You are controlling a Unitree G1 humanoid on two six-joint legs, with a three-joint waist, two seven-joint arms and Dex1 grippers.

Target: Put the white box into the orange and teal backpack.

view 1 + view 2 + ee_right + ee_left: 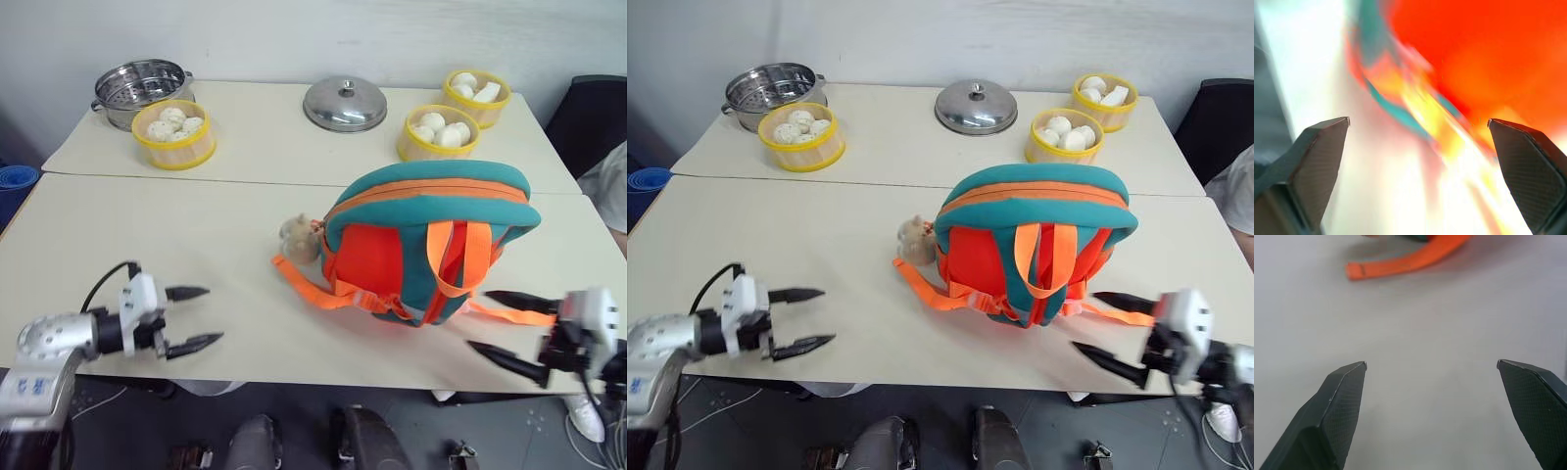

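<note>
While between both open pincers, backpack [421,245] untouched.

Even, bright room light; soft shadows under the backpack [426,245] on the worktop [147,255]. Glare on the steel lid [344,104]. Head views sharp. My right wrist view smears with motion blur; left wrist strap [1405,262] slightly soft.

The backpack [423,240] hides the table [147,255] strip right behind it, and what lies inside it cannot be seen. In the right wrist view the backpack [1474,58] smears into orange and teal streaks, its edges unreadable. Left of the backpack, a small tan toy [299,240] is too small to make out. A person's sleeve [612,186], right of the backpack, is cut by the picture's edge.
</note>
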